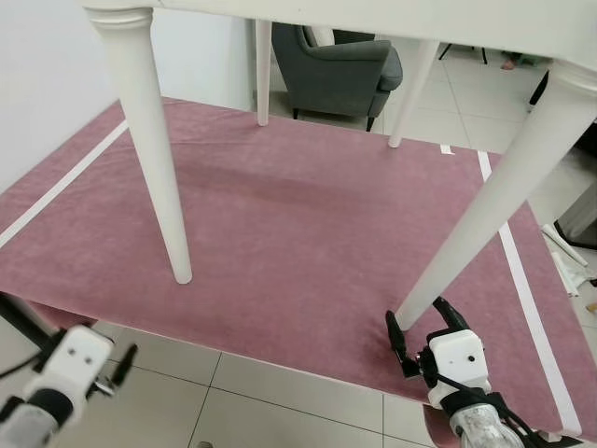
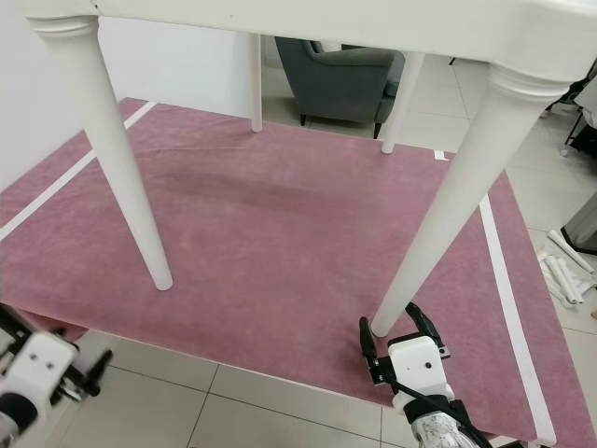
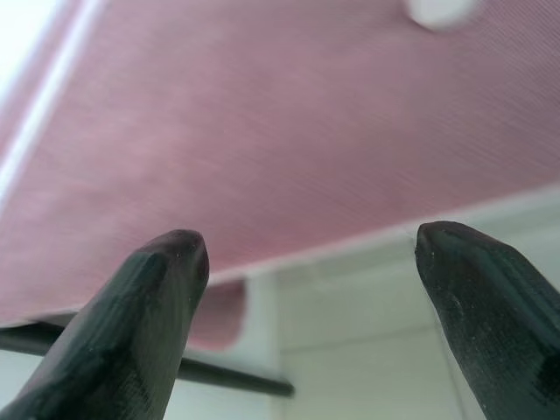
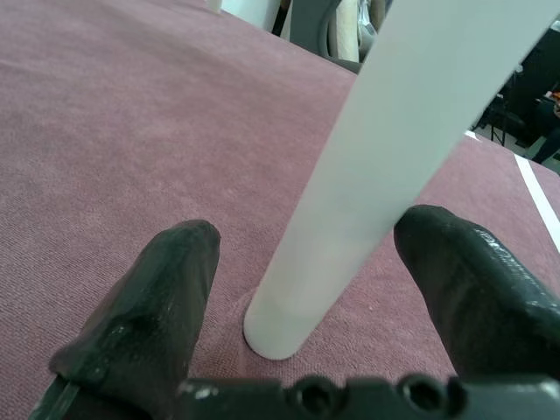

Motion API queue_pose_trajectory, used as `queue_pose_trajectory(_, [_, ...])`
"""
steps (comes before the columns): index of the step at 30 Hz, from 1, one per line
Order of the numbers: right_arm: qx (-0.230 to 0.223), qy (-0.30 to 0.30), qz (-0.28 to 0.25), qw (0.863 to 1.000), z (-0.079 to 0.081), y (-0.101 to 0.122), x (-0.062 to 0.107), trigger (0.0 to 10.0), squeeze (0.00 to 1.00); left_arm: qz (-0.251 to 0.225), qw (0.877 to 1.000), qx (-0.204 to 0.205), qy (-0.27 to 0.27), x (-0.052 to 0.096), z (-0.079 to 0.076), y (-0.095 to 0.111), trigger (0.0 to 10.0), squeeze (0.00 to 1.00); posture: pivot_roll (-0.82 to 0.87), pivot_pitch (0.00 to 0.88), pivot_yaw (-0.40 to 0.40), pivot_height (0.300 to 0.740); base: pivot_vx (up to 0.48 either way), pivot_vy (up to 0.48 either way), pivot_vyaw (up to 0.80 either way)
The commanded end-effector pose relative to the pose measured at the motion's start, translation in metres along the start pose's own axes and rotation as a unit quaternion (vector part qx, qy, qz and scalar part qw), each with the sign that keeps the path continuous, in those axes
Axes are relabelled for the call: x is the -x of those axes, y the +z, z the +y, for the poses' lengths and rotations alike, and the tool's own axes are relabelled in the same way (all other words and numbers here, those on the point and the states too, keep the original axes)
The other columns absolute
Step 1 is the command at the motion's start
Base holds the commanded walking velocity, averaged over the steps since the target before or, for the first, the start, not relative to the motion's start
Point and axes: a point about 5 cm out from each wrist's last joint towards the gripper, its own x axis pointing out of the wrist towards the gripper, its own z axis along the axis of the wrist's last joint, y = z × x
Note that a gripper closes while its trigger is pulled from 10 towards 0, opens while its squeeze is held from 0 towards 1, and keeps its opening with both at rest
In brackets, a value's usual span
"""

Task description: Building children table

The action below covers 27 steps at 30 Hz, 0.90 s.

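The table (image 1: 392,23) is glossy white, standing on a dusty-pink rug (image 1: 298,224) edged with white stripes. Behind sits a dark grey armchair (image 1: 340,70); the floor tiles (image 1: 252,406) are pale off-white.

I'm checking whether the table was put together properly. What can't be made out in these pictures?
- Tabletop: upper side cut off by the top edge in both eye views.
- Far legs: joints with the top hidden under the tabletop.
- Right tool around the near right leg: contact between fingers and leg unclear.
- Armchair: partly hidden behind the table.
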Motion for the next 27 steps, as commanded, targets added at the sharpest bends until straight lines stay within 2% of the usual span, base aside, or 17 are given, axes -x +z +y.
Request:
queue_pose_trajectory(1, [-0.004, 0.007, 0.011, 1.000, 0.001, -0.003, 0.002, 10.0, 0.00, -0.022, 0.992, -0.004, 0.124, -0.001, 0.026, 0.009, 10.0, 0.00, 0.18, 0.000, 0.000, 0.740, 0.000, 0.000, 0.00])
queue_pose_trajectory(2, [-0.004, 0.007, 0.011, 1.000, 0.001, -0.003, 0.002, 10.0, 0.00, -0.022, 0.992, -0.004, 0.124, -0.001, 0.026, 0.009, 10.0, 0.00, 0.18, 0.000, 0.000, 0.740, 0.000, 0.000, 0.00])
queue_pose_trajectory(3, [-0.004, 0.008, 0.013, 1.000, 0.001, -0.004, 0.002, 10.0, 0.00, -0.042, 0.985, -0.007, 0.170, -0.002, 0.039, 0.020, 10.0, 0.00, 0.18, 0.044, -0.050, 0.740, 0.000, 0.000, 0.00])
queue_pose_trajectory(27, [-0.004, 0.008, 0.013, 1.000, 0.001, -0.004, 0.002, 10.0, 0.00, -0.042, 0.985, -0.007, 0.170, -0.002, 0.039, 0.020, 10.0, 0.00, 0.18, 0.044, -0.050, 0.740, 0.000, 0.000, 0.00])
